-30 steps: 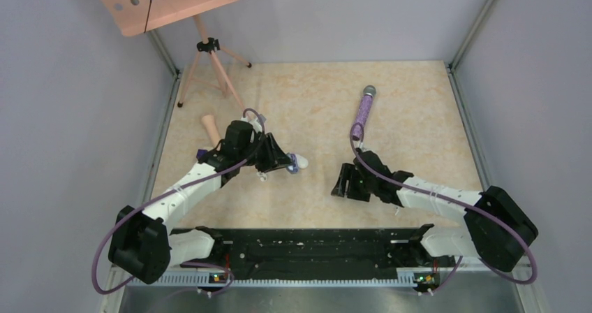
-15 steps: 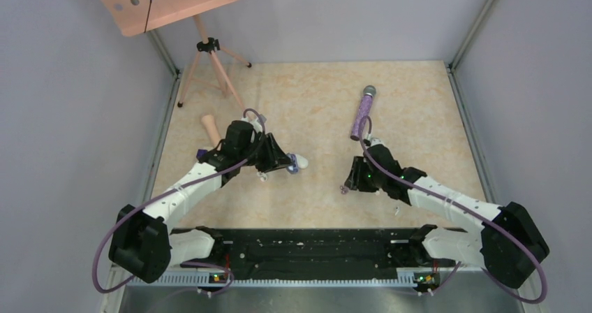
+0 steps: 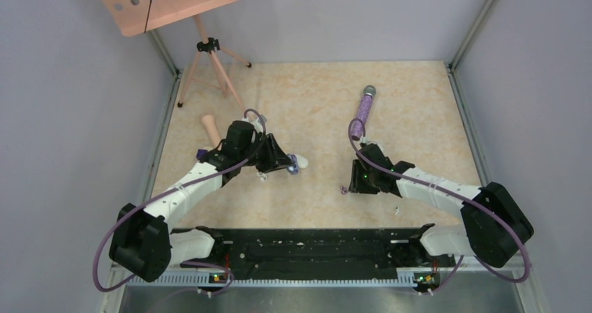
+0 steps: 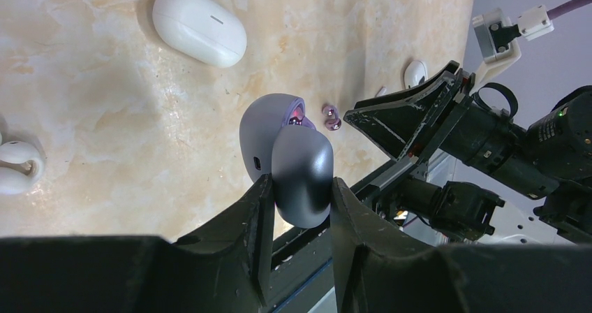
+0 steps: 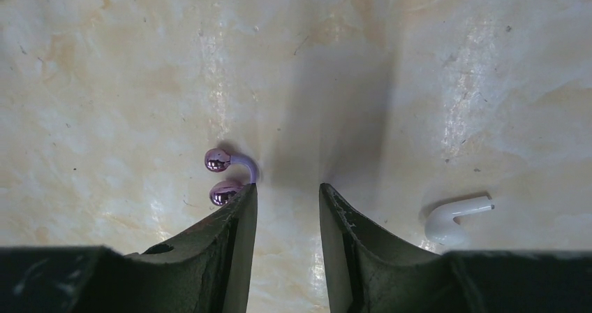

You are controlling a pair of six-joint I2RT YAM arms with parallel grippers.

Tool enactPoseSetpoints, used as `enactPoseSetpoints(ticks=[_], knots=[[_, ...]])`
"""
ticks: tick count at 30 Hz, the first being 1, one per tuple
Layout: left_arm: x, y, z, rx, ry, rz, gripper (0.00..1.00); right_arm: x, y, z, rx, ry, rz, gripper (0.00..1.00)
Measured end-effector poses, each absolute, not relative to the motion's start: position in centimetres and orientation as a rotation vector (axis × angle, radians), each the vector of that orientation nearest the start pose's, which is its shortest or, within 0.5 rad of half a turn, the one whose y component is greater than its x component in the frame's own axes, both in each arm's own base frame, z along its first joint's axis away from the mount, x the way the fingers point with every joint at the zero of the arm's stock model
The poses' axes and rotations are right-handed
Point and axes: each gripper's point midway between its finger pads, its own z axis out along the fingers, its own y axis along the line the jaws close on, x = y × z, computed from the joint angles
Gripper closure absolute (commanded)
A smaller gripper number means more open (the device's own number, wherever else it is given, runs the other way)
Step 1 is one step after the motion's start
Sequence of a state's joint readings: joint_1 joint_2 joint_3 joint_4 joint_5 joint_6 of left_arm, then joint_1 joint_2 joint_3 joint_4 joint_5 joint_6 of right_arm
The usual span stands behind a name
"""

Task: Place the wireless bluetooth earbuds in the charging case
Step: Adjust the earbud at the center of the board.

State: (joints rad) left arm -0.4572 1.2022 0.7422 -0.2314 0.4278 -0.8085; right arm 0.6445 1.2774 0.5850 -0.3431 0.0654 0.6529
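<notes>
While the left pincer grips one charging case, the right pincer gapes empty beside one purple earbud.

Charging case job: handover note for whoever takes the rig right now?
Left gripper: shut on the open grey-purple oval charging case.
Right gripper: open, down at the table, nothing between the jaws.
Parts: one glossy purple bud appears seated in the case. The second glossy purple clip earbud lies on the table beside one right finger, outside the gap.
Done: apparently one bud in.
Left: re-centre on the second earbud, grasp it and seat it in the case.
</notes>
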Motion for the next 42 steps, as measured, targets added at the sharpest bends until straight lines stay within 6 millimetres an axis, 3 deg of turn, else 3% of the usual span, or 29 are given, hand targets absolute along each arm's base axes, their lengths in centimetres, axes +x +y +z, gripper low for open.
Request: enactPoseSetpoints(ticks=[27, 34, 42], knots=[[24.6, -23.3, 14.1, -0.178, 2.450, -1.105, 1.00, 20.8, 21.0, 2.2, -0.079, 2.662, 0.467, 0.65], [24.6, -23.3, 14.1, -0.172, 2.449, -1.102, 1.00, 20.6, 21.3, 2.4, -0.077, 2.658, 0.465, 0.59], [24.6, -23.2, 14.1, -0.167, 2.448, -1.100, 1.00, 21.4, 20.3, 5.6, 0.027, 2.552, 0.463, 0.60]])
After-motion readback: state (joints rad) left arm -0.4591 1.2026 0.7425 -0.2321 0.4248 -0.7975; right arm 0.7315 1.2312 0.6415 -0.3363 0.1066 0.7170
